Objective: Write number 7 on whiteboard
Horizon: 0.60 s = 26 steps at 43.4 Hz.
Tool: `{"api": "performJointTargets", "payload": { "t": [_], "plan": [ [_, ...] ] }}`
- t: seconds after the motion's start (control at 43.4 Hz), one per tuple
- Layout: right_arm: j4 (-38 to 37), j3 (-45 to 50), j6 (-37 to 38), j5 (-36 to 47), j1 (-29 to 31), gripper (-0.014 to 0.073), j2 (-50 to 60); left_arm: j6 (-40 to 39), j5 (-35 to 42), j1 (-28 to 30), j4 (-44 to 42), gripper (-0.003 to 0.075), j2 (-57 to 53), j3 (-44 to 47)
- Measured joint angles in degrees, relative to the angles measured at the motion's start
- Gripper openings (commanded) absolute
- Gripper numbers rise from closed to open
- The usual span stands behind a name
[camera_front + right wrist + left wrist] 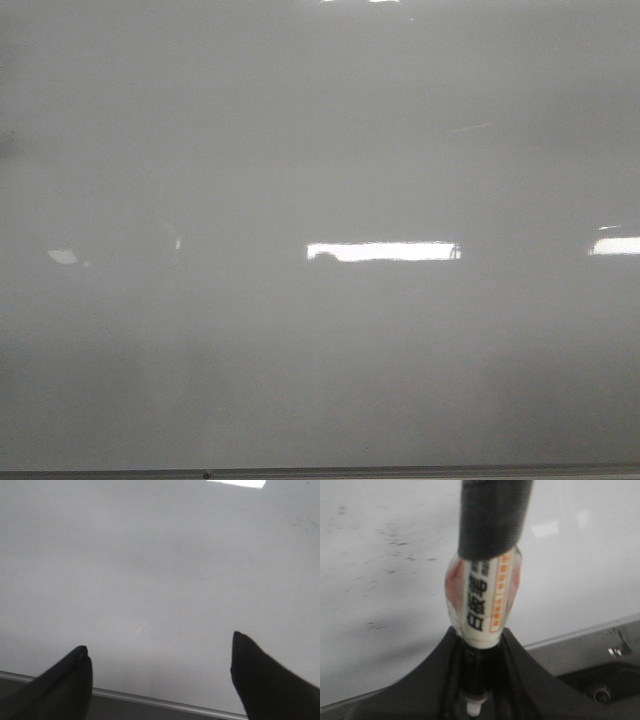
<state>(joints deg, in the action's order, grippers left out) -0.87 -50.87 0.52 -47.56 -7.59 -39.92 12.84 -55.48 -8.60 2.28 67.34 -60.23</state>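
Note:
The whiteboard (320, 150) is a glossy pale grey board that fills the front view, with a thin metal edge along its bottom. No number 7 shows on it in any view. My left gripper (479, 645) is shut on a whiteboard marker (482, 600), white with black and orange print and a dark cap end, held close before the whiteboard (380, 580). My right gripper (160, 655) is open and empty, its two dark fingertips (75, 672) wide apart over the board's lower part (160, 570). Neither gripper shows in the front view.
Bright rectangular light reflections (382, 251) lie on the board, another at the right (615, 245). Faint old smudges (395, 550) mark the board in the left wrist view. A metal frame with screws (610, 652) runs below the board's edge (165, 702).

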Motion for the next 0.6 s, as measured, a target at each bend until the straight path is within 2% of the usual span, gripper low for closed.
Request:
{"api": "performJointTargets", "payload": {
  "t": [0.115,0.322,0.507,0.599],
  "plan": [
    [0.0,-0.15,0.0,-1.55,0.0,0.0591,-2.57,6.77,-4.8,-5.9,4.07,-0.0013,0.11,-2.95],
    [3.02,-0.15,-3.57,-4.26,0.0,0.0591,-7.34,12.74,-6.54,-16.89,6.15,-0.0013,2.18,-4.54],
    [15.19,-0.15,-19.85,-4.94,0.0,0.0591,-10.57,17.84,-6.57,-27.72,6.28,-0.0013,6.36,-5.02],
    [23.4,-0.15,-31.85,-6.49,-0.4,0.0591,-12.24,19.18,-6.29,-32.37,6.43,-0.0013,8.35,-5.54]
  ]
}}
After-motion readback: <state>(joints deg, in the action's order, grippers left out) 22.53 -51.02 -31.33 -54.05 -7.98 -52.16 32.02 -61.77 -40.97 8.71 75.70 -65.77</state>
